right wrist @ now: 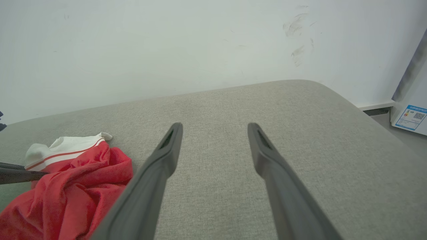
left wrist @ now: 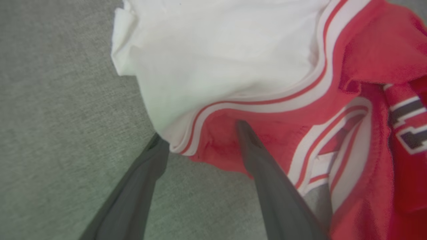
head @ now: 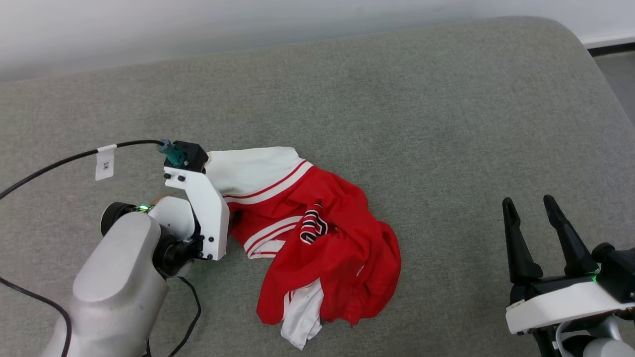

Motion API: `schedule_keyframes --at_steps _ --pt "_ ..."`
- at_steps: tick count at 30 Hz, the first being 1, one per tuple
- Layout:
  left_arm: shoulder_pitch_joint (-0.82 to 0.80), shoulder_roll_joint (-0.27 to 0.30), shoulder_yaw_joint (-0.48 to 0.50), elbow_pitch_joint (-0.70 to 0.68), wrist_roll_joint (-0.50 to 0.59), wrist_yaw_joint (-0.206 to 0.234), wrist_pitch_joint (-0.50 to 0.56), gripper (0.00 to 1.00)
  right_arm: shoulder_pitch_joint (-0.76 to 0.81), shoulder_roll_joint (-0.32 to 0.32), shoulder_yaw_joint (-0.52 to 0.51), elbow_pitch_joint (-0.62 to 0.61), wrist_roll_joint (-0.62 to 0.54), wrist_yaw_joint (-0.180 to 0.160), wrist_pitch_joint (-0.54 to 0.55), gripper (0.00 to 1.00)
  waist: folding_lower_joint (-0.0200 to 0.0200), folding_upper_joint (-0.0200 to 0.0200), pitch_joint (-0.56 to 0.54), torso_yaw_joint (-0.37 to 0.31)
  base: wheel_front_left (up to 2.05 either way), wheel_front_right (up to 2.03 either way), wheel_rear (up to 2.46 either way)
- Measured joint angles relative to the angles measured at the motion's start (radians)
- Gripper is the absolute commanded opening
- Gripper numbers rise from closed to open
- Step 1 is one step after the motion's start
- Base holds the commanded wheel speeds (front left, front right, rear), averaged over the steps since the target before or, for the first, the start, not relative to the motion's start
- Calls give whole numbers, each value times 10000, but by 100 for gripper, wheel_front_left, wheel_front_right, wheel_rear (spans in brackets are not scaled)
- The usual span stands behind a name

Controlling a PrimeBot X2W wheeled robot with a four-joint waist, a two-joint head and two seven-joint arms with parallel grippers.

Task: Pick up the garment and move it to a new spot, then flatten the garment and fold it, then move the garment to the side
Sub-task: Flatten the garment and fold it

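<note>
garment (head: 322, 238): crumpled red-white heap | woven cushion (head: 446, 99): room 12 to 3 o'clock, round corner | left gripper (left wrist: 198, 130): spread at garment's edge | right gripper (head: 527, 200): spread, 4 o'clock

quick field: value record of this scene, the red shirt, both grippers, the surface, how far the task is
garment: bright red jersey-style shirt with white sleeves and striped trim, crumpled in a heap, not flattened
surface: grey woven padded top
left gripper: open, fingers straddling the garment's edge by the white sleeve, not closed on it
right gripper: open, holding nothing, apart from the garment
other: black cable with white tag near the left arm
task stage: pick-up not yet done
</note>
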Motion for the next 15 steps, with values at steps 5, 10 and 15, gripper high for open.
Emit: schedule_keyframes --at_steps 5,10,15 --pt "-321 38 -374 385 -203 -125 594 100 -191 -2 69 203 100 0 -142 100 -1 0 259 -201 0 0 0" --pt "-501 144 -738 529 -288 -173 746 0 -267 0 123 403 249 0 -270 100 -1 0 342 -321 0 0 0" --pt "-341 211 -909 384 -127 -221 -245 0 -280 0 38 573 295 0 -351 100 -1 0 259 -281 0 0 0"
